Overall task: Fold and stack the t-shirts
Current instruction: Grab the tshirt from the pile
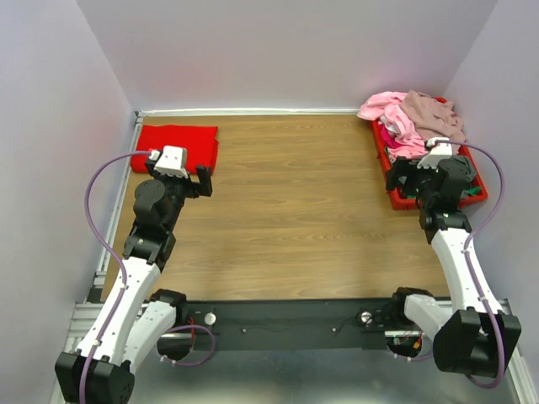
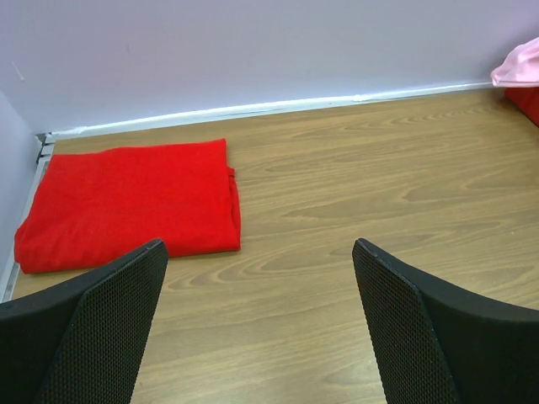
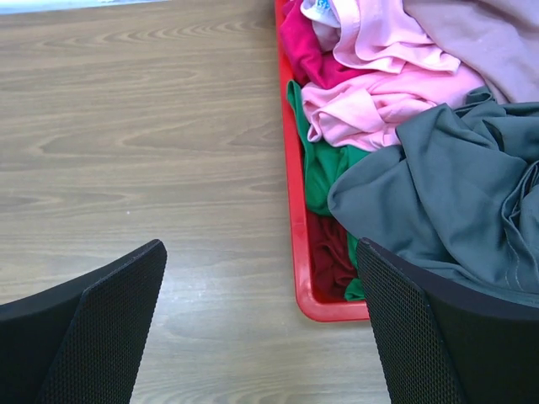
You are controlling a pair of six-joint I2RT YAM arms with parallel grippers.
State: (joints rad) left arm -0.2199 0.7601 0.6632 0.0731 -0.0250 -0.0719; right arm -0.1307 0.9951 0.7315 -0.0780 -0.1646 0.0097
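So far: one t-shirt folded, the rest unsorted

One bright red t-shirt (image 2: 130,202) lies folded flat in the far-left corner of the table (image 1: 295,219). The remaining t-shirts (image 1: 413,122), pink, magenta, green and grey, sit heaped in and over the red bin (image 3: 296,210) at far right, all unfolded. Left gripper (image 2: 259,252) and right gripper (image 3: 261,248) both stand spread wide, holding nothing. The heap cannot be counted: its lower layers are buried, and the right wrist view crops it.

Open table (image 1: 295,219) lies between red t-shirt (image 1: 175,147) and bin (image 3: 333,309).
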